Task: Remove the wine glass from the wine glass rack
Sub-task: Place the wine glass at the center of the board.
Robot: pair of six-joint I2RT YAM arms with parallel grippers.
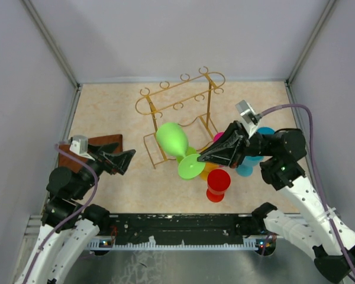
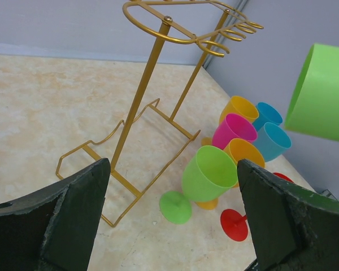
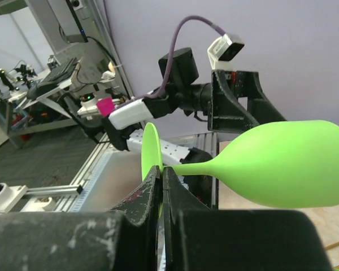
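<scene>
Top external view: your right gripper point(image 1: 201, 160) is clamped tight on the stem of a green glass point(image 1: 171, 139), just beside its foot. The glass is carried on its side in the air, bowl pointing toward the rack point(image 1: 177, 103). It is just in front of the rack's base frame and apart from its top rails. Gripping the thin stem next to the foot probably lets the glass slide out along the rails, and the foot stops it slipping through the fingers. No glass shows on the rails, so the lift-off looks done; setting it down is what is left. Your left gripper point(image 1: 125, 158) hangs wide open and empty, well left of the rack, over a brown board point(image 1: 103, 142). Right of the rack's base, other glasses point(image 2: 237, 135), red, yellow, pink, blue and green, crowd the table point(image 1: 106, 106). They lie under the held glass and leave little room to lower it there; the table left of the rack looks roomier.
</scene>
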